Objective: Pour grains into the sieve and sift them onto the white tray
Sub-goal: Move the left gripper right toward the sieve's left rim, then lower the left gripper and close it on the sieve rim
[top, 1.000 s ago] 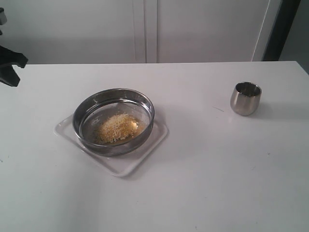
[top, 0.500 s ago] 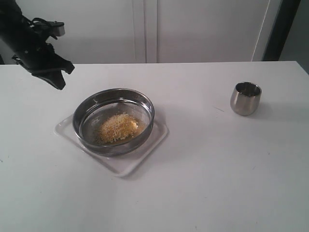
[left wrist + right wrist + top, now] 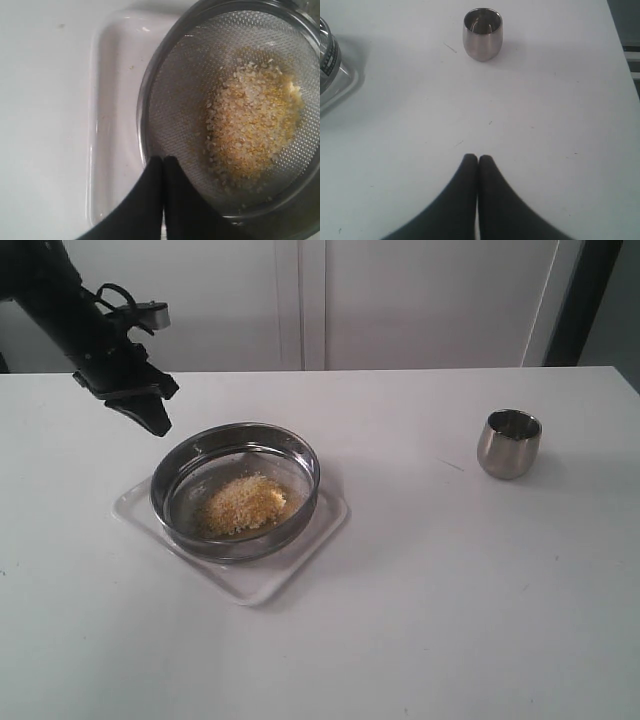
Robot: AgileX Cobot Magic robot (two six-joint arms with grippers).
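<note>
The sieve point(image 3: 236, 490), round with a steel rim and mesh bottom, sits on the white tray point(image 3: 310, 550) left of the table's middle. A heap of yellow and pale grains point(image 3: 245, 505) lies in it. My left gripper point(image 3: 157, 423) hangs shut and empty just above the sieve's far-left rim. In the left wrist view its tips point(image 3: 163, 160) are over the sieve point(image 3: 170, 100) rim, with the grains point(image 3: 252, 125) beyond and the tray point(image 3: 107, 125) beside. My right gripper point(image 3: 478, 159) is shut and empty above bare table; it does not show in the exterior view.
A small rounded steel cup point(image 3: 509, 443) stands upright at the right of the table, far from the sieve; in the right wrist view the cup point(image 3: 482, 33) stands ahead of the fingertips. A white wall runs behind the table's far edge.
My left arm has come in from the far left edge, moving right and down toward the sieve's rim. The sieve, tray, cup and right gripper have not moved.
</note>
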